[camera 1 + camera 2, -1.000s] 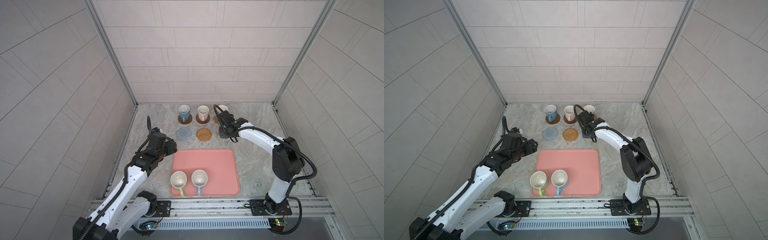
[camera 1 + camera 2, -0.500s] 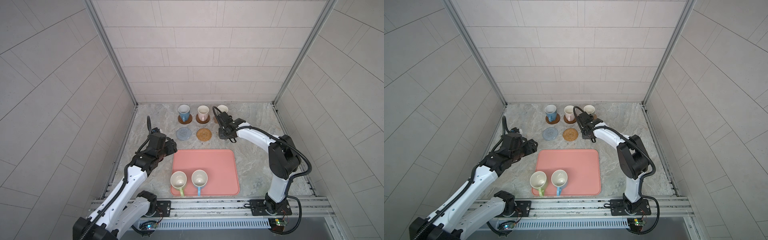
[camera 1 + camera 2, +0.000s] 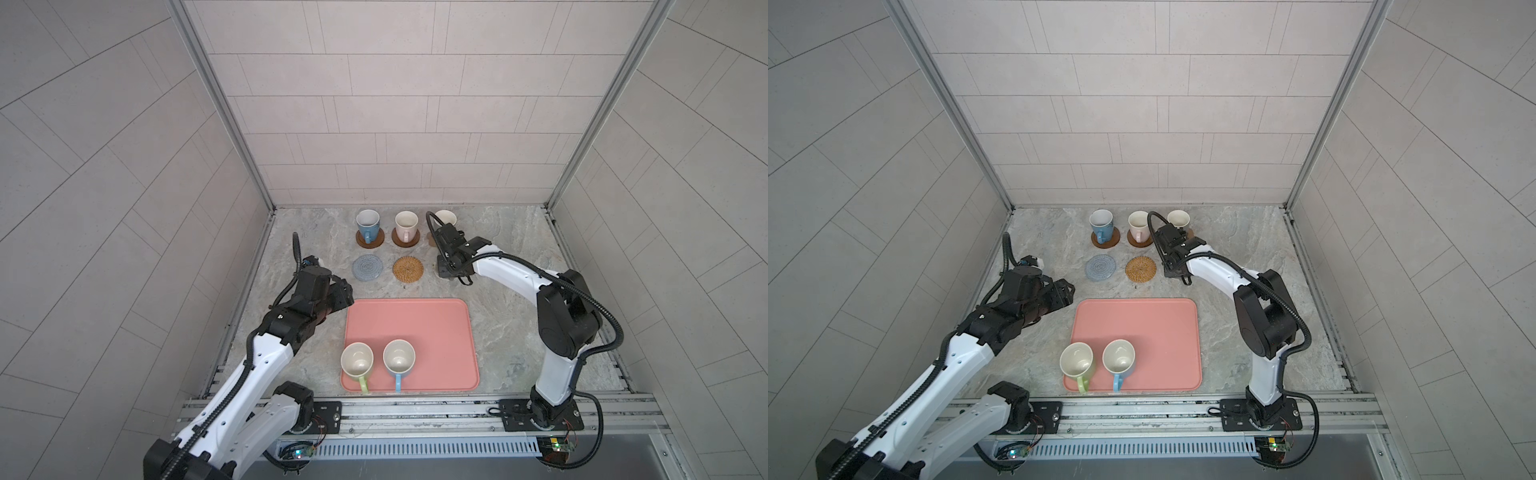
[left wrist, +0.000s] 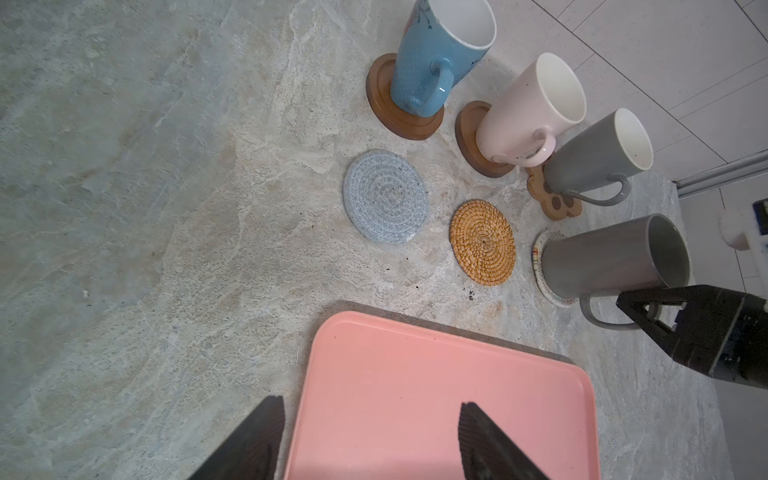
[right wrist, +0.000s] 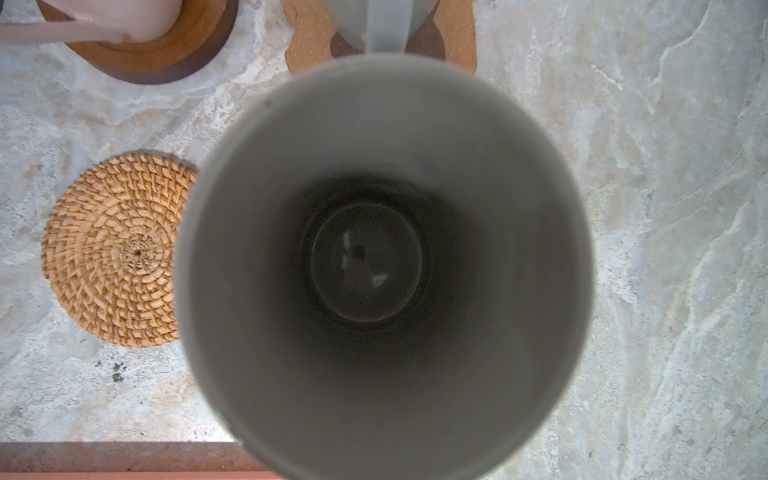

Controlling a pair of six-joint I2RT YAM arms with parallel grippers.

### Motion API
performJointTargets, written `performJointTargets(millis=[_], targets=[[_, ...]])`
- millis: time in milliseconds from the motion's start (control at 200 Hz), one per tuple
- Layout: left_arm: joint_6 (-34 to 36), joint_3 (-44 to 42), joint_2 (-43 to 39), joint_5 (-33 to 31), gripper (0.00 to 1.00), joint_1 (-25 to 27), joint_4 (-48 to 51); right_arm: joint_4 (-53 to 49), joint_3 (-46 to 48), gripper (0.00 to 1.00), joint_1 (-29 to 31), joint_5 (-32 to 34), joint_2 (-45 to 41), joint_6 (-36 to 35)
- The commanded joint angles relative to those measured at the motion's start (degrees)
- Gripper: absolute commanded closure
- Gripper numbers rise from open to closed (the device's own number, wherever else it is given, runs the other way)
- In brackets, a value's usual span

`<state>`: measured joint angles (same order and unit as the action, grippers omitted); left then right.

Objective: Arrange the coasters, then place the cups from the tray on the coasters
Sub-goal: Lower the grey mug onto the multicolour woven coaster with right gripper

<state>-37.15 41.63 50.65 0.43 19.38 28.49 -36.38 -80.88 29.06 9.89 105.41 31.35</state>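
The pink tray lies on the stone table. Two mugs stand side by side on the tray's near-left part, handles pointing over its near edge. The yellow-green mug is closest to the left rim, and the light blue mug is just to its right. The rest of the tray is bare.

Beyond the tray's far edge there are two rows. In the row farther from the tray, the blue mug stands on a wooden coaster. The pink mug stands on a second wooden coaster, and the grey mug on the paw-shaped coaster.

In the row nearer the tray, the grey-blue coaster and the rattan coaster lie bare. Past the tray's far-right corner, the dark grey mug stands upright over the pale woven coaster. Whether its full weight rests there cannot be told.

The right gripper has its fingers pressed together on that mug's handle. The right wrist view looks straight down into the mug.

The left gripper hangs over the tray's far-left corner, its fingers spread apart and holding nothing.
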Motion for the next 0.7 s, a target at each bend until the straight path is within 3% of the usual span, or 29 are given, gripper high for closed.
performJointTargets(millis=[0,696], targets=[[-0.8,-0.7,-1.1,-0.7,0.27,-0.3,1.3,2.3,-0.5,0.95,-0.4,2.5,-0.7,1.2],[-1.0,-0.9,-1.8,-0.8,0.27,-0.3,1.5,1.4,-0.9,0.79,-0.6,0.9,-0.7,0.4]])
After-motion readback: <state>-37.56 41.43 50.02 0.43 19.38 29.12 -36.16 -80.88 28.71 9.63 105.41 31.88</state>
